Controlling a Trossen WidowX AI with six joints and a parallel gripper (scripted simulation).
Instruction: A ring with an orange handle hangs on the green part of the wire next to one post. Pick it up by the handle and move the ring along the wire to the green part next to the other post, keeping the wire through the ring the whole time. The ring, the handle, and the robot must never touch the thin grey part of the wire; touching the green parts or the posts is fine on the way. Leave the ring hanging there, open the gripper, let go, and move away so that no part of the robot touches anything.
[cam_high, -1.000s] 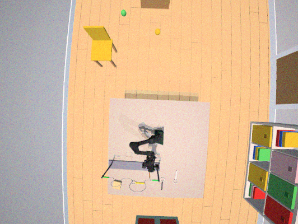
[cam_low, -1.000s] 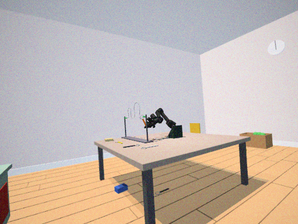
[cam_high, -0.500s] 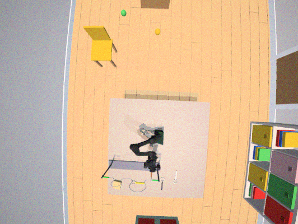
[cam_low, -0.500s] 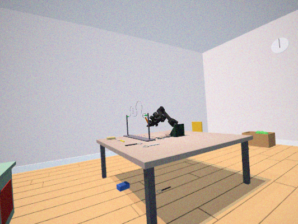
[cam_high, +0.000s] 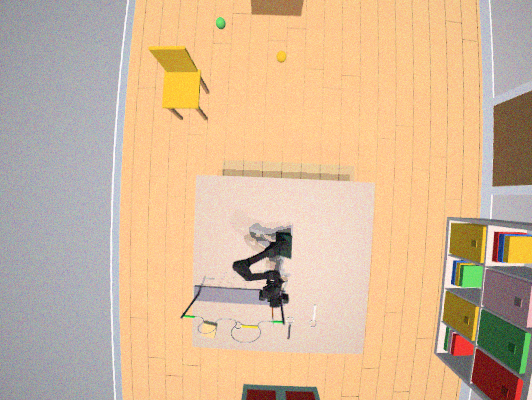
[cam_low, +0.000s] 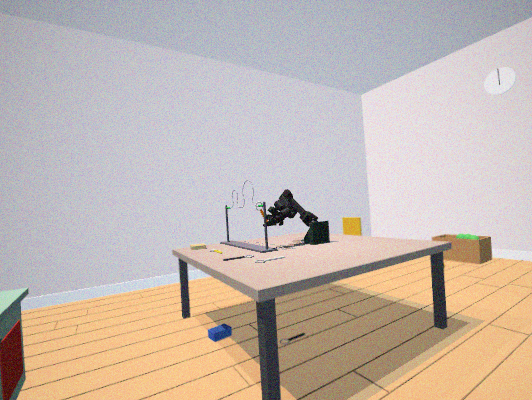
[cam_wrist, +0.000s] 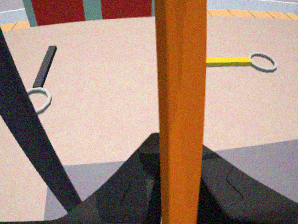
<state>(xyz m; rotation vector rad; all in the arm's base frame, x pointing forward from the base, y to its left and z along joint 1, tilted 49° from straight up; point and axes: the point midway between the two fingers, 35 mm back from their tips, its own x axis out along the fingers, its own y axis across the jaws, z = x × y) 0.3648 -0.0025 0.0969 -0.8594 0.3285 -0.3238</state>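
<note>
Top view: black, angular gripper (cam_high: 274, 299) (cam_low: 267, 220) (cam_wrist: 168, 141) beside the green wire section (cam_high: 278, 322) (cam_low: 260, 205) at one slender post (cam_high: 282, 307) (cam_low: 266, 225) (cam_wrist: 31, 112). Exterior: small round ring (cam_low: 258, 205) at that section, orange handle (cam_high: 272, 313) (cam_low: 262, 213) (cam_wrist: 181, 100) slanting below. Wrist: fingers clamped on the smooth, straight-edged handle.

Orange handle (cam_high: 272, 313) (cam_low: 262, 213) (cam_wrist: 182, 110): running off my wrist view at top and bottom, covering part of my gripper (cam_high: 274, 300) (cam_low: 267, 221) (cam_wrist: 180, 150).
Ring (cam_low: 259, 205): looking too small for me to tell its contact with the wire (cam_low: 253, 192).
Near post (cam_high: 282, 307) (cam_low: 266, 225) (cam_wrist: 30, 125): leaving my wrist view at left.
Shelf unit (cam_high: 465, 219): running past the top view's right edge.
</note>
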